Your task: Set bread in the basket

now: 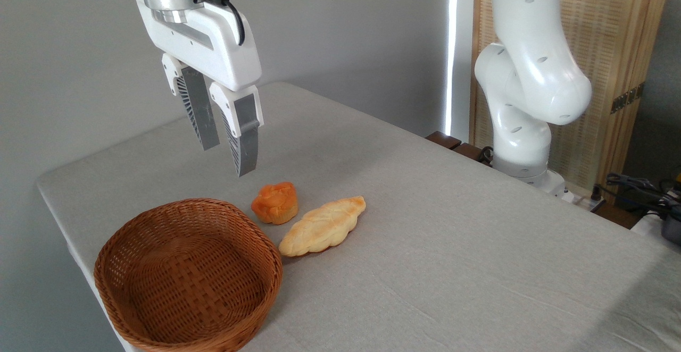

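Approach step: claw (pixel 229 156), fingers apart and empty, above bread (pixel 274 202) near the desk's left edge (basket (pixel 159 309) beside); next, descend and grip.

Pincer (pixel 229 158) parted, empty, above bread (pixel 274 202); basket (pixel 159 317) beside.

White Franka arm with grey-fingered gripper

The arm (pixel 524 75) is glossy white, built of rounded segments dotted with small dark screw holes. The gripper (pixel 229 158) has a boxy white body under a brushed silver metal flange, a black cable looping at its side, and two long grey fingers (pixel 246 139) with ribbed edges in white mounts.
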